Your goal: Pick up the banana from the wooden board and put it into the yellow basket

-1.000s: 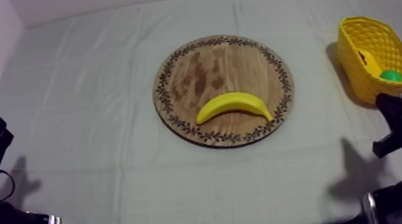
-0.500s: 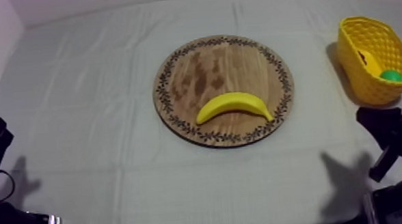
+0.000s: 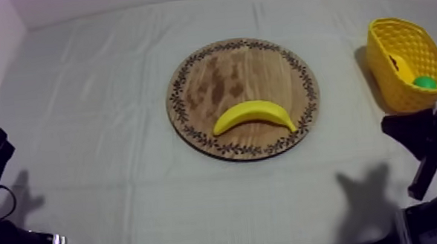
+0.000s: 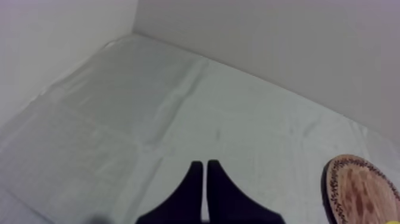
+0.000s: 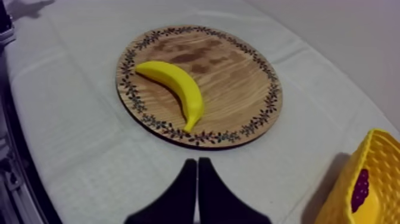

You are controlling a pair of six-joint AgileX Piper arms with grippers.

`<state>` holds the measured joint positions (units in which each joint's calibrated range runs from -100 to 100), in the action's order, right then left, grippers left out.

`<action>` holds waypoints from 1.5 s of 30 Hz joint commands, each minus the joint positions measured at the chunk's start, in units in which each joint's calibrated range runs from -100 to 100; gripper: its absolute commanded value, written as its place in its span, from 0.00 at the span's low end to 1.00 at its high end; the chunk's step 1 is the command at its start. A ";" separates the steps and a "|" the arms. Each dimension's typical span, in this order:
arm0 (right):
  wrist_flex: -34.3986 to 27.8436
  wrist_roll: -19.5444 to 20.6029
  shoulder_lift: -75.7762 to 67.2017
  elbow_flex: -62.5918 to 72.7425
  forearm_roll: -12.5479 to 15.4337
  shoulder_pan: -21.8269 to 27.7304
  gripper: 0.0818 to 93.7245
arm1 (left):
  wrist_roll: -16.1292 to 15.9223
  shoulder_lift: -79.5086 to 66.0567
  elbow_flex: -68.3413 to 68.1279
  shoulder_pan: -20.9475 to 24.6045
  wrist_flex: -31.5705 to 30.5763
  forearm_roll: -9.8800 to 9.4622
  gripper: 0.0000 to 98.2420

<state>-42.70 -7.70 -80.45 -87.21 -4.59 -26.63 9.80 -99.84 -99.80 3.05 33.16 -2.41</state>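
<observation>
Top view: the banana (image 3: pixel 254 115) lies on the wooden board (image 3: pixel 210 72), close to the rim nearest the table's front edge. The yellow basket (image 3: pixel 390 80) stands at the table's right edge, well apart from the board. A green round piece (image 3: pixel 425 82) inside it is too small to name. The right arm (image 3: pixel 425 133) is a dark shape just in front of the basket, cut off at the side, and its fingers cannot be made out there. The right wrist view settles it: the right gripper (image 5: pixel 197 162) has its fingers pressed together in a narrow wedge, holding nothing, over the cloth (image 5: pixel 71 119) just short of the board's rim. That view also gives a purple bunch of grapes (image 5: pixel 359 189) inside the basket, which is itself cut off. Left wrist view: the left gripper (image 4: pixel 204 165) is likewise closed and empty over bare cloth, with part of the board well away from it, at the picture's right edge.
</observation>
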 commanded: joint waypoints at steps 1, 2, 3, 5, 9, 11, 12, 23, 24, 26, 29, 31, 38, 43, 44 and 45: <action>-4.11 1.14 10.80 11.89 -1.68 -1.83 0.01 | 0.00 0.02 0.02 0.02 -0.01 -0.01 0.00; -6.06 0.90 13.69 15.73 -2.12 -2.55 0.01 | 0.00 0.02 0.02 0.02 -0.01 -0.01 0.00; -8.37 0.54 16.75 19.88 -2.49 -3.24 0.01 | 0.00 0.02 0.02 0.02 -0.01 -0.01 0.00; -13.43 -0.44 22.61 27.92 -2.88 -4.50 0.01 | 0.00 0.02 0.02 0.02 -0.01 -0.01 0.00; -22.19 -2.04 33.03 40.72 -4.36 -6.88 0.01 | 0.00 0.02 0.02 0.02 -0.01 -0.01 0.00; -25.12 -3.31 37.72 45.18 -5.52 -7.75 0.01 | 0.00 0.02 0.02 0.02 -0.01 -0.01 0.00; -26.21 -3.88 39.97 47.07 -5.86 -7.91 0.00 | 0.00 0.02 0.02 0.02 -0.01 -0.01 0.00; -36.09 -15.17 61.52 67.61 -2.36 -3.44 0.02 | 0.00 0.02 0.02 0.02 -0.01 -0.01 0.00; -37.25 -16.21 63.23 69.67 -1.91 -3.05 0.03 | 0.00 0.02 0.02 0.02 -0.01 -0.01 0.00; -39.79 -18.16 66.49 73.80 -1.22 -2.53 0.05 | 0.00 0.02 0.02 0.02 -0.01 -0.01 0.00; -43.35 -20.39 70.78 79.26 -0.88 -2.30 0.07 | 0.00 0.02 0.02 0.02 -0.01 -0.01 0.00; -45.19 -21.30 73.01 82.10 -0.96 -2.31 0.08 | 0.00 0.02 0.02 0.02 -0.01 -0.01 0.00; -50.41 -22.84 76.40 85.96 -1.12 -3.00 0.13 | 0.00 0.02 0.02 0.02 -0.01 -0.01 0.00; -52.44 -22.19 77.13 86.37 -1.52 -3.42 0.36 | 0.00 0.02 0.02 0.02 -0.01 -0.01 0.00; -52.62 -21.92 77.21 86.51 -1.60 -3.41 0.42 | 0.00 0.02 0.02 0.02 -0.01 -0.01 0.00; -52.74 -21.66 77.26 86.60 -1.68 -3.40 0.48 | 0.00 0.02 0.02 0.02 -0.01 -0.01 0.00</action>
<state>-95.22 -29.71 -3.15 -0.64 -6.22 -30.02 9.80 -99.84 -99.80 3.05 33.16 -2.41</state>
